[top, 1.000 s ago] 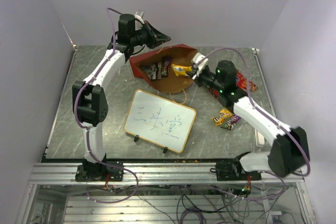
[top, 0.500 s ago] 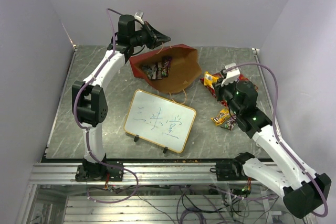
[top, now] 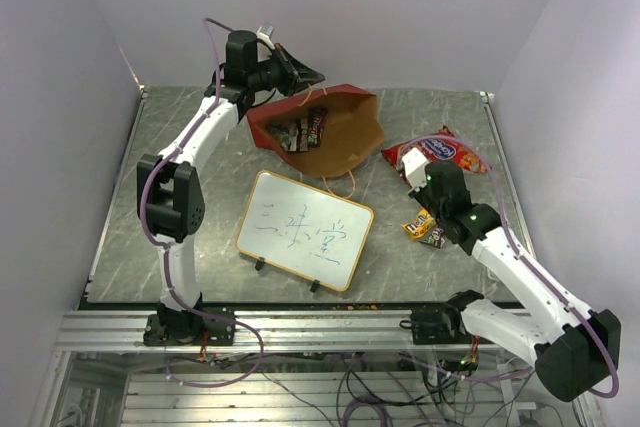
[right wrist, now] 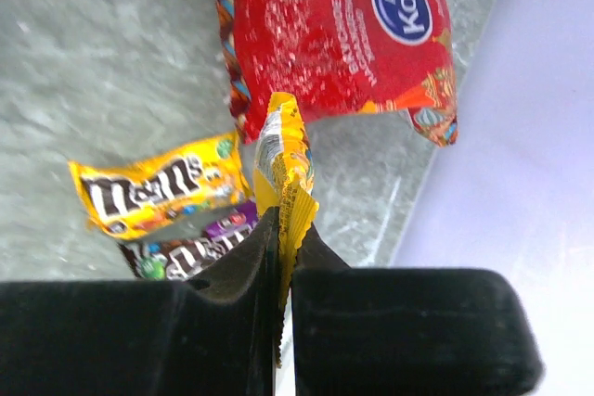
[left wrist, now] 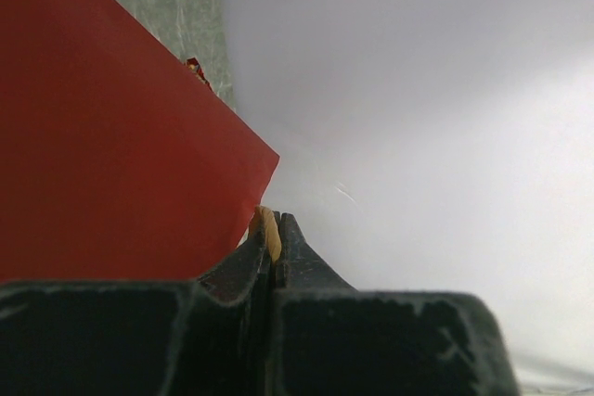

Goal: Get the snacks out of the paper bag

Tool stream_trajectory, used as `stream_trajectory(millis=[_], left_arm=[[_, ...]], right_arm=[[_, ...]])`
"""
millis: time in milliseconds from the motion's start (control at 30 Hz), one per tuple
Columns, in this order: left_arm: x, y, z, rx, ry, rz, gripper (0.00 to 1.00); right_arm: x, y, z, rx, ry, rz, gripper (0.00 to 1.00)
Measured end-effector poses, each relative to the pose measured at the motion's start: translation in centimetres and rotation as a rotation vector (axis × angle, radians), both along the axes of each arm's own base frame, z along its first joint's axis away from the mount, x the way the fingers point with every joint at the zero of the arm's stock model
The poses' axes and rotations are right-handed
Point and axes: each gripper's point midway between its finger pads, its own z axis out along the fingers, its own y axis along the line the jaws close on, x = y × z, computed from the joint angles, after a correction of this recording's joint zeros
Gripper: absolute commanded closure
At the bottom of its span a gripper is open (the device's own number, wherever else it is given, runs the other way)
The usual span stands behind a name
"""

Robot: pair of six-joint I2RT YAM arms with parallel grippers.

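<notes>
The paper bag (top: 350, 132) lies at the back middle with its brown mouth open, and several small packets (top: 303, 131) lie inside. My left gripper (top: 314, 75) is shut on the bag's string handle (left wrist: 265, 229) and holds it up beside the bag's red outside (left wrist: 93, 136). My right gripper (top: 418, 179) is shut on a yellow packet (right wrist: 284, 159) above the table at the right. Below it lie the red chip bag (top: 440, 152), which also shows in the right wrist view (right wrist: 334, 34), a yellow packet (right wrist: 153, 190) and a purple packet (right wrist: 190, 249).
A white gold-framed whiteboard (top: 305, 230) stands tilted in the middle front. The bag's second string handle (top: 338, 185) trails onto the table next to the whiteboard. The side walls stand close to the table's left and right edges.
My right gripper has come out of the bag's mouth with the yellow packet and moved right and nearer, over the packets by the chip bag. The left arm has not moved.
</notes>
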Motion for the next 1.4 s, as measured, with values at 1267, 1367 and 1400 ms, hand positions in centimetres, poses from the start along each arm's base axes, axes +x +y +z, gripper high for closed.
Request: stream_trajectory(millis=[1267, 1367, 1400], left_arm=[[-1.3, -1.1, 0.6, -0.021, -0.011, -0.019, 0.93], [-1.5, -1.3, 0.3, -0.013, -0.007, -0.023, 0.93], [-1.6, -1.4, 0.3, -0.013, -0.006, -0.023, 0.93]], right_arm=[[-5.2, 1.7, -8.6, -0.348, 0.231, 0.431, 0.45], [-5.4, 2.4, -8.5, -0.314, 0.221, 0.465, 0.40], [-5.5, 2.7, -8.5, -0.301, 0.225, 0.476, 0.38]])
